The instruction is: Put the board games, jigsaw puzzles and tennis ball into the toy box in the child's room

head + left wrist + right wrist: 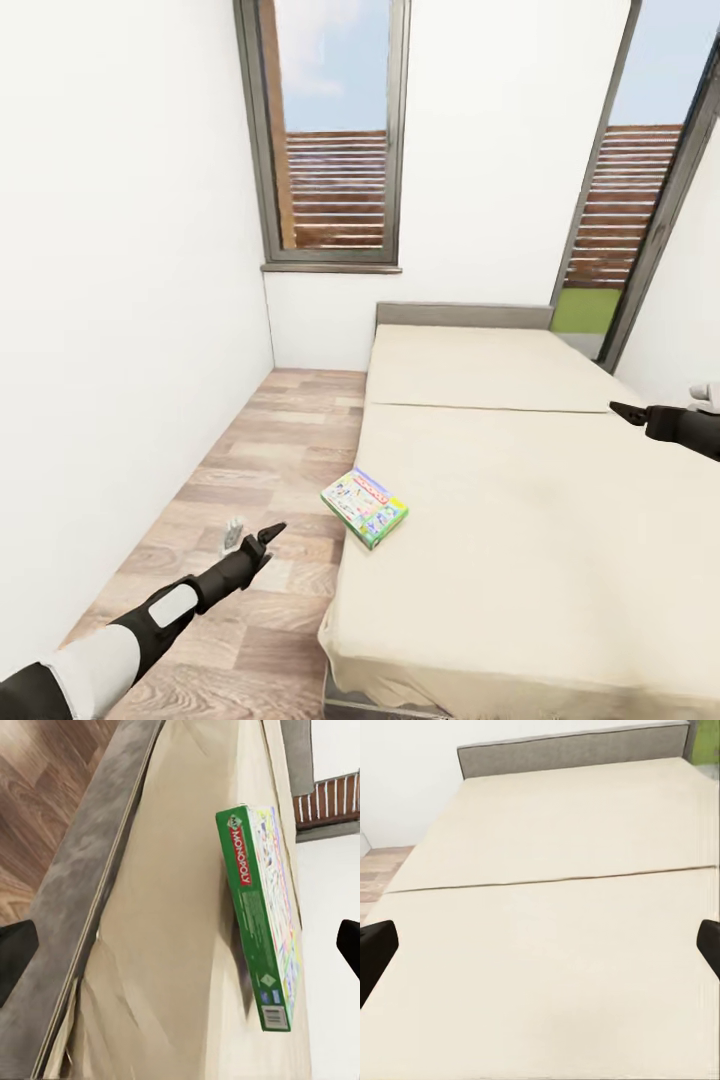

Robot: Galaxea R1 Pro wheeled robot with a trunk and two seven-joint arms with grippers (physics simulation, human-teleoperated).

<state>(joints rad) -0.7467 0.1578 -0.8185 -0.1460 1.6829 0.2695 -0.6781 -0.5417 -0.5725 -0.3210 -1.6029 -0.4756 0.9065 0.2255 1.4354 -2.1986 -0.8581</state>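
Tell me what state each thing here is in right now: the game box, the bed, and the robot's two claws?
Monopoly box: closed, lying flat near the bed's left edge, not held.
Bed: made, beige cover smooth.
Left gripper: empty, over the floor beside the bed; fingers apart.
Right gripper: empty, above the bed; fingers apart.

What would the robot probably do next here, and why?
Probably reach the left gripper forward and rightward to the Monopoly box. The box lies flat near the bed's edge, closest to that gripper, which is open, empty and short of it over the floor; the right gripper hovers farther away.
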